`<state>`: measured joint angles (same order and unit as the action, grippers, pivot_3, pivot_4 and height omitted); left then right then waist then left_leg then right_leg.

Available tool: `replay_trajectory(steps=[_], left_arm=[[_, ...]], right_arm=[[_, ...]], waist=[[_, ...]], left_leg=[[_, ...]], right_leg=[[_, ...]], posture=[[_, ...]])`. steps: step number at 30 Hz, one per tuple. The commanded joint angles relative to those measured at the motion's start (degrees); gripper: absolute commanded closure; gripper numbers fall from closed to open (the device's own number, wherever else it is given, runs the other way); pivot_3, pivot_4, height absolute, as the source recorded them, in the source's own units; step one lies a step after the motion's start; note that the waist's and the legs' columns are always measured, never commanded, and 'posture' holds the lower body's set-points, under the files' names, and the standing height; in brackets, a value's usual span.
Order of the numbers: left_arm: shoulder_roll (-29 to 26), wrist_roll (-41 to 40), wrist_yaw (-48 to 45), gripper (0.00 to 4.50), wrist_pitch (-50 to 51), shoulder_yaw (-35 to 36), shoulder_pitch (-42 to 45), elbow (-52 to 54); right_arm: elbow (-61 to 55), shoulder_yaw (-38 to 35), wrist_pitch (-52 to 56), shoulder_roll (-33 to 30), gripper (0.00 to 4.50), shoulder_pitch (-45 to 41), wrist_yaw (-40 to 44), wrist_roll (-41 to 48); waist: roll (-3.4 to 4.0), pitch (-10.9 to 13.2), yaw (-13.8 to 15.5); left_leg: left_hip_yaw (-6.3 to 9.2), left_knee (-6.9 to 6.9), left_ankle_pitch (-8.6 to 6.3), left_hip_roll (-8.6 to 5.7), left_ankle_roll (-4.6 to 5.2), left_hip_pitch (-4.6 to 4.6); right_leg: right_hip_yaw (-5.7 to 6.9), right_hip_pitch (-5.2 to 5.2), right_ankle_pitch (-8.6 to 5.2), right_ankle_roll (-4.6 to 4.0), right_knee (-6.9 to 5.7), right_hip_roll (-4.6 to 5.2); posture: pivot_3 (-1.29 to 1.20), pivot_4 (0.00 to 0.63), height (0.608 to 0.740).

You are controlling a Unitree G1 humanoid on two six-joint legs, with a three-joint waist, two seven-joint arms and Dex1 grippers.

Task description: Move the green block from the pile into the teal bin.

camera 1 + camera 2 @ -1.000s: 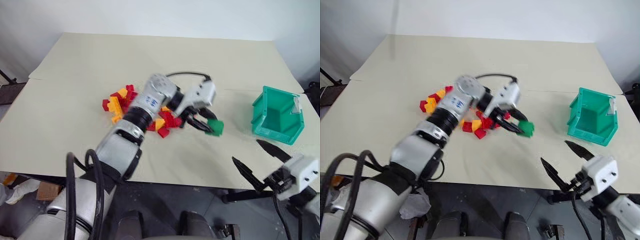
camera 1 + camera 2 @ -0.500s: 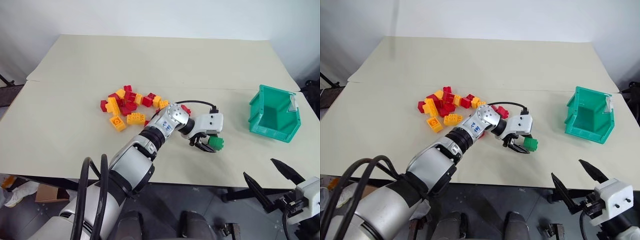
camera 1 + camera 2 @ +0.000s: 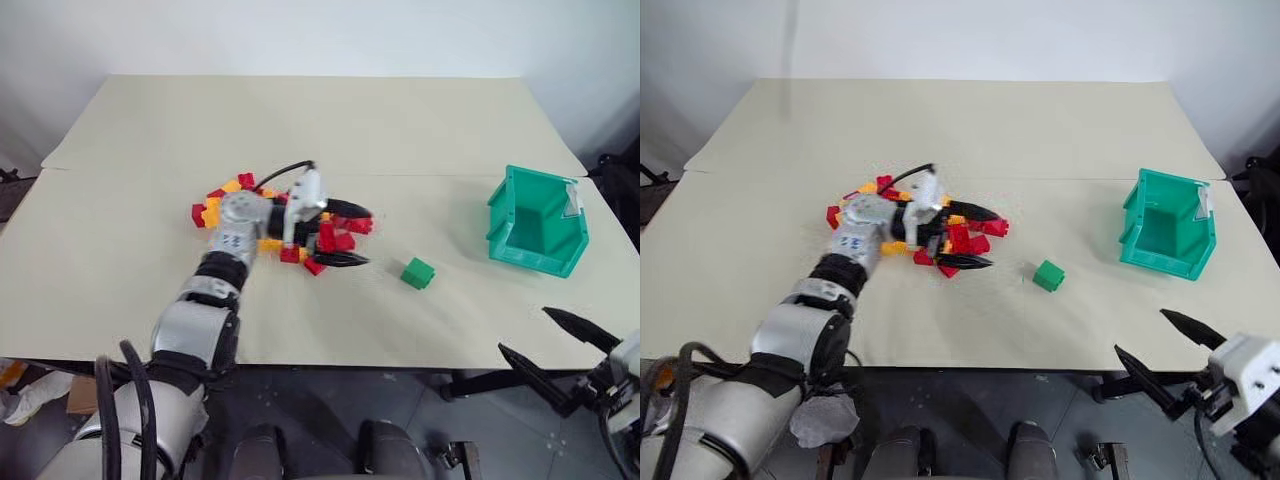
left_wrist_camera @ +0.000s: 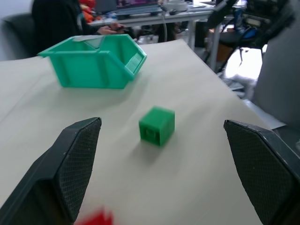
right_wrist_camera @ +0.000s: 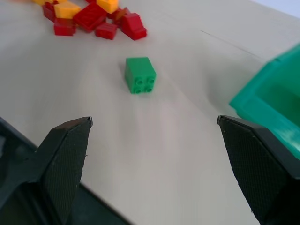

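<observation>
The green block (image 3: 417, 272) lies alone on the table, studs sideways, between the pile (image 3: 235, 205) of red, yellow and orange bricks and the teal bin (image 3: 535, 222). My left gripper (image 3: 370, 236) is open over the pile's right edge, pointing toward the block and a short gap from it, holding nothing. In the left wrist view the green block (image 4: 157, 125) sits ahead between the spread fingers (image 4: 77, 154), with the teal bin (image 4: 93, 63) beyond. My right gripper (image 3: 522, 330) hangs open off the table's near right edge; its wrist view shows the green block (image 5: 140, 75) on the table ahead.
The cream table (image 3: 300, 120) stretches wide behind the pile and bin. A fold line crosses it from left to right. Past the table's far side, the left wrist view shows desks and a seated person (image 4: 56, 18).
My left gripper opened, let go of the green block and drew back left to the pile. The block now lies on the table.
</observation>
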<state>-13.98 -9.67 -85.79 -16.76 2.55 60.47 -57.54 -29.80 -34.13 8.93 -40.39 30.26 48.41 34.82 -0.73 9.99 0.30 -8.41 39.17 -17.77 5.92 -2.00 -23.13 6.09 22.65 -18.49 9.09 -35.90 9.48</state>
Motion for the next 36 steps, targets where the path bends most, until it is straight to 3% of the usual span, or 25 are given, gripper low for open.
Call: replay_trajectory(steps=[1,6,11,16,19,26,31,36], left_arm=[[-3.68,-4.53,-0.9,0.05,2.52,2.56,-3.95,8.96],[-12.45,-9.44,3.75,0.05,11.63,6.49,-18.38,27.11],[-19.94,-14.25,7.4,0.05,20.8,10.36,-36.29,46.31],[-21.19,-16.46,12.7,0.05,25.42,10.95,-43.94,55.19],[-21.59,-17.11,14.57,0.0,26.77,10.76,-46.58,58.35],[-21.33,-18.89,16.63,0.0,28.48,9.73,-47.03,60.73],[-19.42,-21.35,18.28,0.0,30.34,8.85,-44.73,61.49],[-14.81,-23.7,22.31,0.0,32.39,6.84,-41.28,63.5]], right_arm=[[1.91,3.73,5.23,-4.76,0.0,-5.48,1.2,-0.1],[8.63,17.49,18.22,-11.86,0.0,-26.68,-0.93,-2.63],[18.73,33.57,27.27,-10.87,0.0,-47.81,-0.56,-9.74],[23.98,39.1,29.59,-7.75,0.0,-54.81,-0.16,-13.19],[24.61,40.17,30.02,-6.83,0.67,-56.15,-0.2,-14.59],[19.23,32.21,27.74,-8.16,2.99,-50.06,0.01,-12.52],[13.37,15.95,21.98,-5.2,2.99,-41.37,1.28,-4.86],[16.06,0.54,22.9,-2.53,2.99,-41.05,-8.08,-1.27]], waist=[[-0.02,0.01,0.35],[0.03,0.02,-0.42],[0.04,0.03,-1.13],[0.03,0.03,0.9],[0.03,0.03,1.01],[0.03,0.03,1.07],[0.03,0.03,1.19],[0.02,0.03,1.07]], left_leg=[[0.04,0.02,0.0,0.0,0.0,0.0],[-0.02,0.03,-0.01,0.02,-0.01,0.03],[0.02,0.01,0.02,0.06,-0.04,0.04],[0.03,0.05,0.0,0.03,-0.01,-0.08],[0.0,0.02,-0.02,0.03,-0.02,-0.08],[-0.07,-0.02,-0.02,0.04,-0.04,-0.08],[-0.08,-0.03,-0.03,0.03,-0.05,-0.08],[-0.08,0.03,-0.03,0.03,-0.05,-0.05]], right_leg=[[0.0,0.0,0.01,0.02,-0.03,0.0],[-0.01,0.04,0.04,0.07,-0.06,0.0],[-0.02,0.1,0.04,0.07,-0.2,-0.01],[-0.01,0.1,0.05,0.08,-0.09,0.0],[-0.01,0.12,0.05,0.08,-0.08,0.0],[0.0,0.17,0.05,0.08,-0.08,0.0],[0.0,0.16,0.05,0.08,-0.04,0.0],[0.0,0.11,0.05,0.08,-0.05,0.0]], posture=[[0.0,0.15,0.74],[0.0,0.15,0.74],[0.0,0.15,0.74],[0.0,0.15,0.74],[0.0,0.15,0.74],[0.0,0.15,0.74],[0.0,0.15,0.74],[0.0,0.15,0.74]])
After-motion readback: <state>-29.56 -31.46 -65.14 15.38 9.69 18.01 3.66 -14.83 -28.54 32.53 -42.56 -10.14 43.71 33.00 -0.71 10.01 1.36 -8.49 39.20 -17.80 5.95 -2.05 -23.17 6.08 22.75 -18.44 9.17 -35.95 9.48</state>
